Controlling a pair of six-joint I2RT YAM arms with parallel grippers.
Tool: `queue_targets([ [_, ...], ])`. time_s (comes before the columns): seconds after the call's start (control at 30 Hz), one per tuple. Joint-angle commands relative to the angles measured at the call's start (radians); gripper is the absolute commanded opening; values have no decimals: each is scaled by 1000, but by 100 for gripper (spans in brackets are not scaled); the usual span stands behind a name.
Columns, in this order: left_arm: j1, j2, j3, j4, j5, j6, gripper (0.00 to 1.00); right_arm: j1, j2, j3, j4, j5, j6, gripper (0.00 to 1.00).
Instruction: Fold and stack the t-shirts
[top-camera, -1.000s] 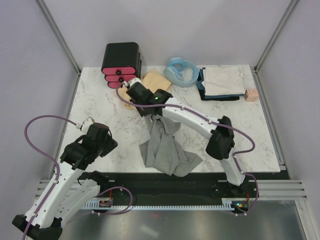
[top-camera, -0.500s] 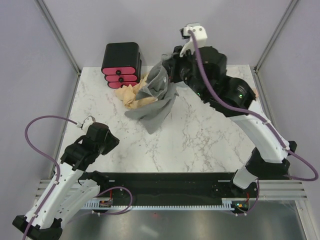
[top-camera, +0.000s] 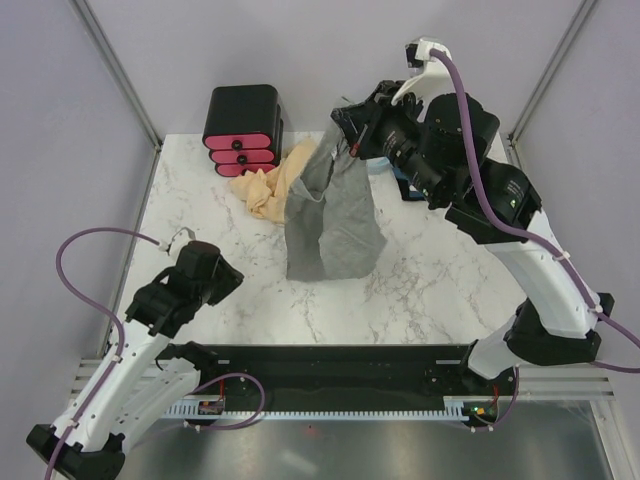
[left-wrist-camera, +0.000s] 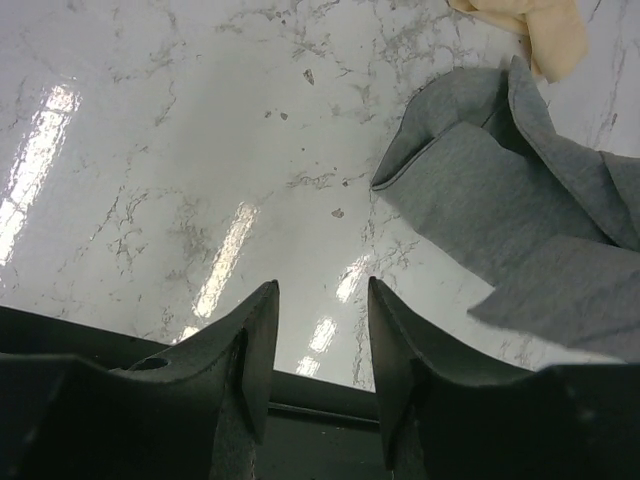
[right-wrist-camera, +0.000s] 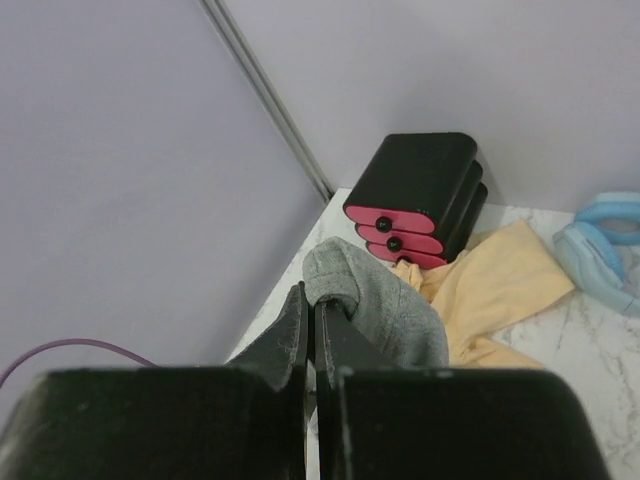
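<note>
My right gripper (top-camera: 345, 143) is shut on an edge of the heather-grey t-shirt (top-camera: 335, 218) and holds it up high, so the cloth hangs down to the table. In the right wrist view the grey cloth (right-wrist-camera: 385, 310) bunches over the closed right gripper (right-wrist-camera: 311, 310). The tan-yellow t-shirt (top-camera: 272, 185) lies crumpled behind it, also seen in the right wrist view (right-wrist-camera: 495, 295). My left gripper (left-wrist-camera: 320, 345) is open and empty low at the near left; the grey shirt's lower part (left-wrist-camera: 520, 220) lies ahead of it. The whitish and dark shirts are hidden behind the right arm.
A black box with pink drawers (top-camera: 243, 127) stands at the back left, also in the right wrist view (right-wrist-camera: 420, 195). A pair of light-blue headphones lies at the back. The marble table (top-camera: 200, 220) ends at a black rail at the near edge (top-camera: 330, 355).
My right gripper has lifted the grey shirt off the table and swung right and up; the shirt now hangs straighter, further right. The left arm has barely moved.
</note>
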Motion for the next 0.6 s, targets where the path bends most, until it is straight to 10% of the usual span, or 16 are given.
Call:
queue_targets([
  [0.0,-1,9,-4,44,-4,-12,48,6,-144,-173,115,83,131,0],
  [0.27,-1,18,-25,64,14,-35,48,6,-546,-811,173,528,322,0],
  [0.57,-1,131,25,93,42,8,47,6,-666,-1068,-134,771,708,0],
])
